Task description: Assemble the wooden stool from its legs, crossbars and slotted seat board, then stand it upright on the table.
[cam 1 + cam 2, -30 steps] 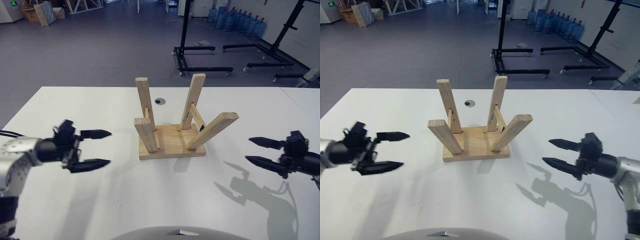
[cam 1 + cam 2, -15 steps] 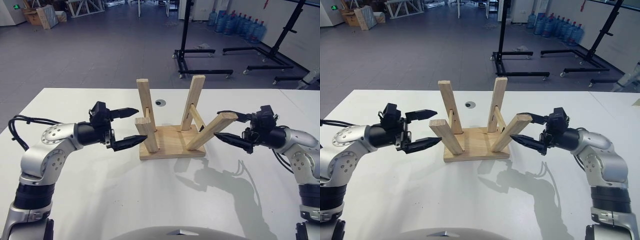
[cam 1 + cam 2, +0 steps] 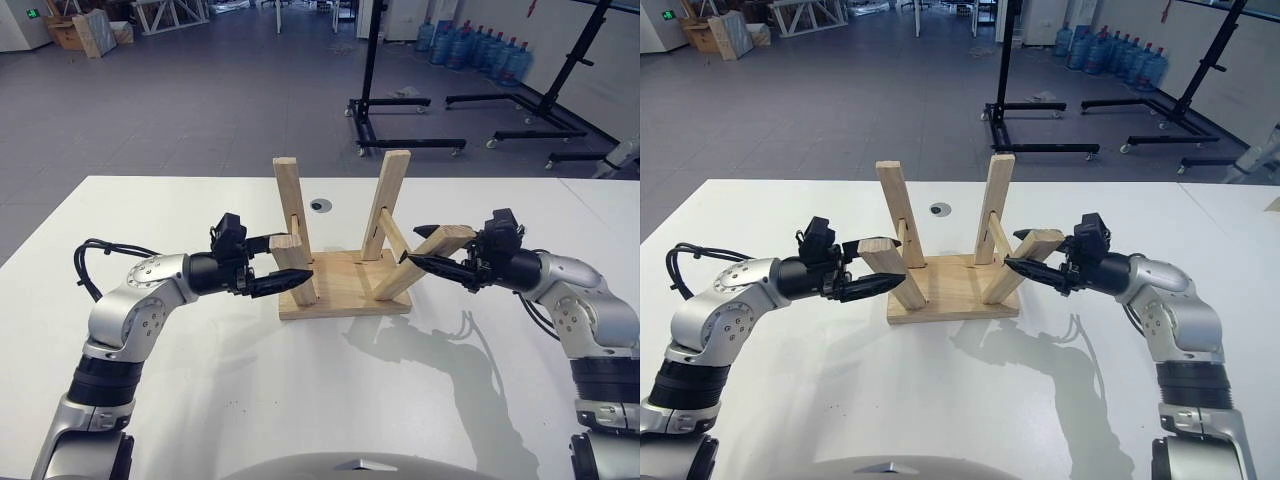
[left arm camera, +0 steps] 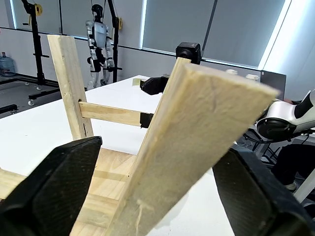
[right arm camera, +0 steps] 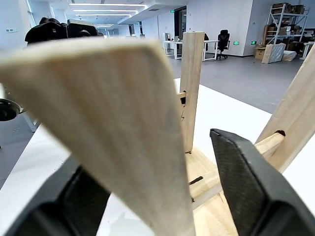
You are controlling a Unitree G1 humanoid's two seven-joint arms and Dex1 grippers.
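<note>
- The left hand (image 3: 298,255) is at the stool's left side, its two fingers spread wide, one on the far side and one on the near side of the top of the near-left leg (image 3: 303,290). In the left wrist view that leg (image 4: 182,147) runs between the two dark pads (image 4: 59,182); whether either pad touches the wood cannot be told.
- The stool rests upside down near the middle of the white desk (image 3: 300,400), its seat board (image 3: 345,285) flat on the surface and all four legs pointing up.
- The two far legs (image 3: 290,205) (image 3: 388,195) stand almost upright, and a crossbar (image 3: 393,232) joins the far-right leg to the near-right one.
- The near-right leg (image 3: 398,282) leans strongly out to the right.
- The right hand (image 3: 410,244) is open too, its fingers straddling the upper end of that slanted leg, gripping nothing.
</note>
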